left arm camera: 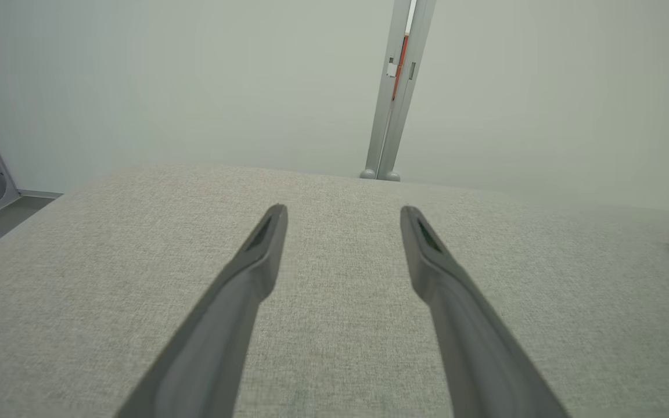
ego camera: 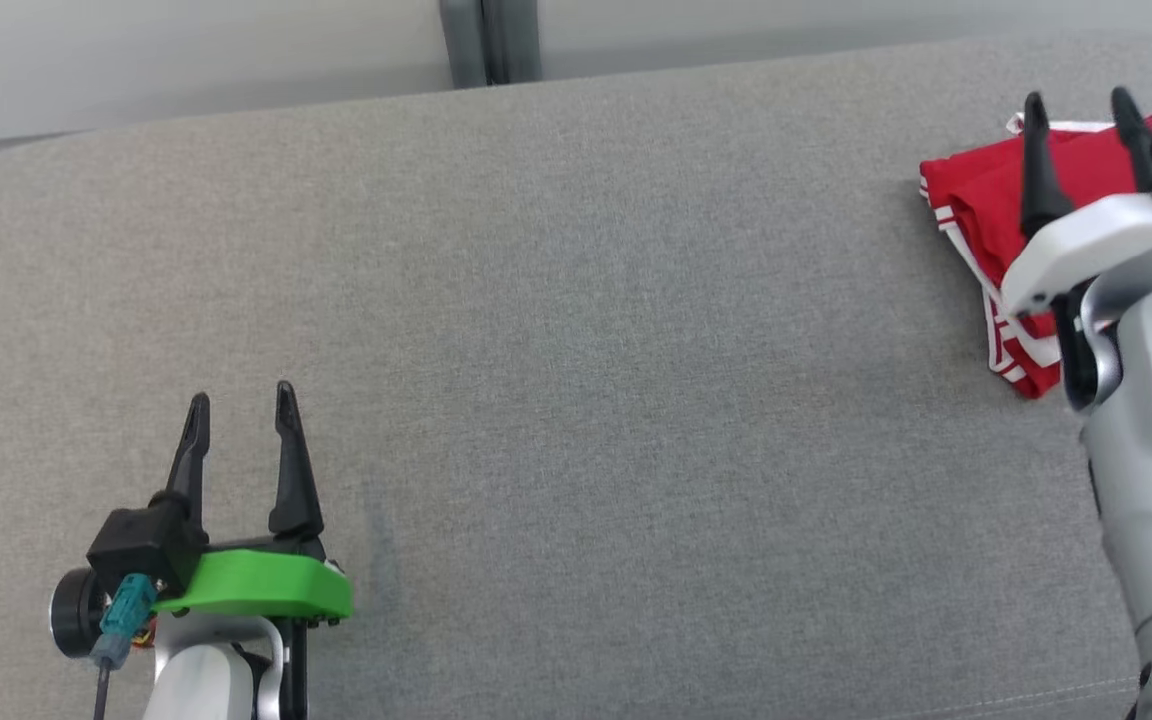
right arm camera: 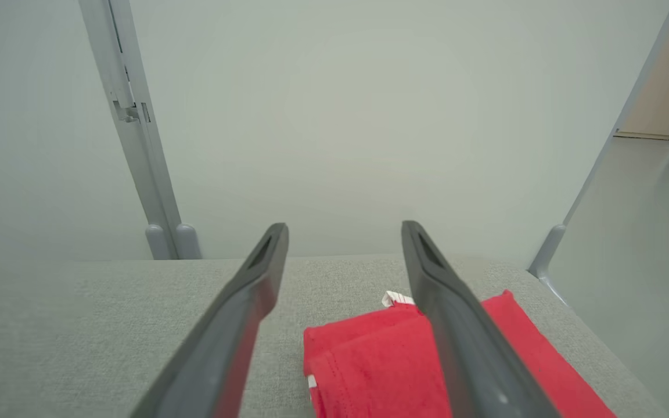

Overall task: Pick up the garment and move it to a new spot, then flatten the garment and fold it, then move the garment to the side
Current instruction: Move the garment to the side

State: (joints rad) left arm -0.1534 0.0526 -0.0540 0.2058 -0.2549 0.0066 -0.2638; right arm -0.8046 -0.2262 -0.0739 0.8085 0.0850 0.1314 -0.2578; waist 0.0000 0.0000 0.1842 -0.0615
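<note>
My left claw (ego camera: pixel 241 393) sits wide open and empty, well to the left of the garment (ego camera: pixel 976 200), so there's no threat from that side. My right claw (ego camera: pixel 1079 95) hovers right over the garment, fingers spread wide, gripping nothing. The red garment with white trim lies folded, near the right end of the desk (ego camera: pixel 586 350).

Here's the risk as I judge it. If I dip or sweep this claw, a fingertip snags the top layer and drags the fold open. Or it shoves the bundle over the edge just right of it.

Left of the garment is bare grey woven cloth. Behind it stands a pale wall (ego camera: pixel 186 60), with a grey post (ego camera: pixel 486 40) well to the garment's left. Grey floor (right arm camera: pixel 648 244) lies to its right.
</note>
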